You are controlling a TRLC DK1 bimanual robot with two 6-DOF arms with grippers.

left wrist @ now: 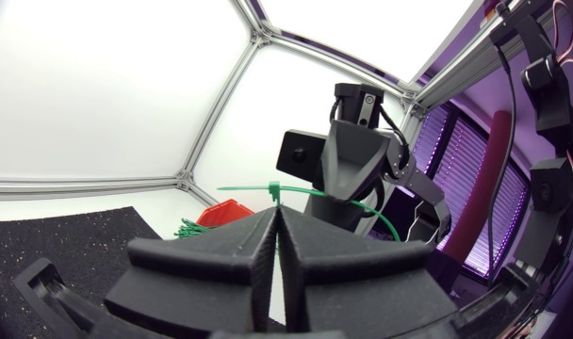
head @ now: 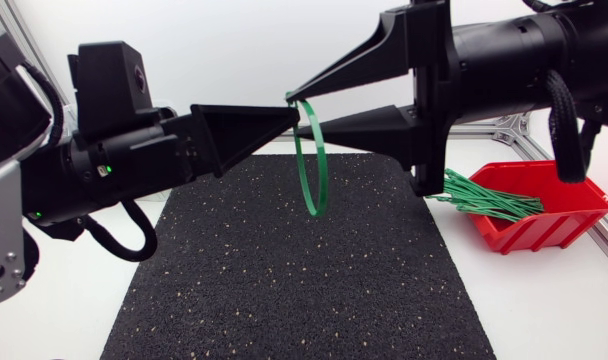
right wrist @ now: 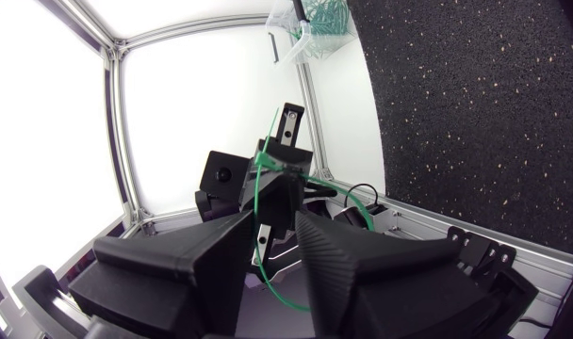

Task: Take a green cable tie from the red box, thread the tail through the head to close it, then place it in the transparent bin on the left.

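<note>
Now the green plastic cable tie hangs as a closed loop above the black speckled foam mat. The left hand is pressed tight, seemingly on the band just by the head, though the contact itself is hard to make out. The right hand stands wide, a finger on either side of the loop without clamping it, so I'd watch for that thin tip grip slipping, or the loop snagging those fingers and dropping short of the clear plastic bin.
</note>
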